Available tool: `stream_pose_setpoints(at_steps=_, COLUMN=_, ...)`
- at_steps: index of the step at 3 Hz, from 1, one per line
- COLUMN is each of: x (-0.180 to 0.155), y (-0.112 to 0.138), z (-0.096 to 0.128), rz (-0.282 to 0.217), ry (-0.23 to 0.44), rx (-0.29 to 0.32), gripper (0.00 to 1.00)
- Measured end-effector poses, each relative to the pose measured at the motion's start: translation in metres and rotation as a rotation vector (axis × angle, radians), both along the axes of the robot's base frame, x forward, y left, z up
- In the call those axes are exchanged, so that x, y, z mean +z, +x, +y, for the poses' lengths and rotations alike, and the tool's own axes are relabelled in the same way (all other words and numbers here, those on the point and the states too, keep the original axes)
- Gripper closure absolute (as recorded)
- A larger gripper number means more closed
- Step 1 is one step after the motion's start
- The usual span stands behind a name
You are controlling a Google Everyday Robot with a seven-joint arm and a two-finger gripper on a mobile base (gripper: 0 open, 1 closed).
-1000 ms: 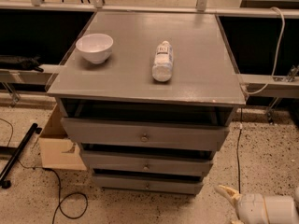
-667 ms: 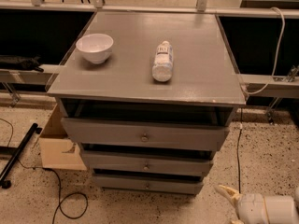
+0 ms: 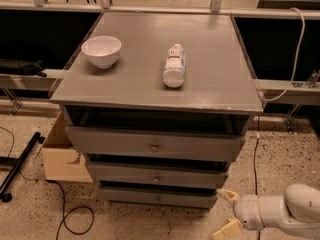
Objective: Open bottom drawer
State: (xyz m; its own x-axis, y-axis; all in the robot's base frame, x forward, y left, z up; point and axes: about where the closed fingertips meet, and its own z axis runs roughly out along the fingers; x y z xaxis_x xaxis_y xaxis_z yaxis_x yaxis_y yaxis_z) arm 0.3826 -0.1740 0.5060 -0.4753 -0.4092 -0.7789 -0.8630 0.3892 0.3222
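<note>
My tool: my tool [image 3: 226,213] hangs at the lower right of the frame, just above the floor, with its two pale fingers [image 3: 226,195] spread apart and nothing between them; it is right of the cabinet's lower corner and touches no drawer

Step in hand: I judge this to be the approach, as the pull has not begun and the knob is not yet reached

Next move: I would bring my tool leftward along the lowest front, line the spread fingers up on either side of the knob, close on it, then draw straight out toward the bottom of the frame; the knob is small and sits low, so the aim must be fine and the height kept low

Bottom drawer: the bottom drawer [image 3: 130,196] is at lower centre of the frame, the lowest and slimmest of three grey fronts, with a small round metal knob [image 3: 158,199] at its middle; a dark gap runs above it and it looks close in to the cabinet

Not to be mistaken: the middle drawer [image 3: 120,173] just above has a like knob; the top drawer [image 3: 110,140] is the tallest and widest

Tabletop: the grey tabletop [image 3: 130,89] fills the upper centre, carrying a bottle [image 3: 174,65] lying on its side and, toward the upper left, a white bowl [image 3: 101,50], the two well apart
</note>
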Motion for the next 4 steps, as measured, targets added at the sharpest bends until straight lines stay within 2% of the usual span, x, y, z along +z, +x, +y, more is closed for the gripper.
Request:
stream_pose_setpoints(at_steps=1, x=0.0, y=0.0, z=0.0, rz=0.0, ry=0.0, rx=0.0, gripper=0.0)
stream_pose_setpoints(at_steps=2, x=-0.008, y=0.001, z=-0.002, rz=0.004, ry=0.048, rx=-0.034, gripper=0.0)
stream_pose_setpoints(at_steps=3, x=-0.033, y=-0.004, z=-0.008, rz=0.039, ry=0.129, rx=-0.093, gripper=0.0)
stream_pose_setpoints(at_steps=4, x=-0.054, y=-0.008, z=-0.003, rz=0.067, ry=0.169, rx=-0.113, gripper=0.0)
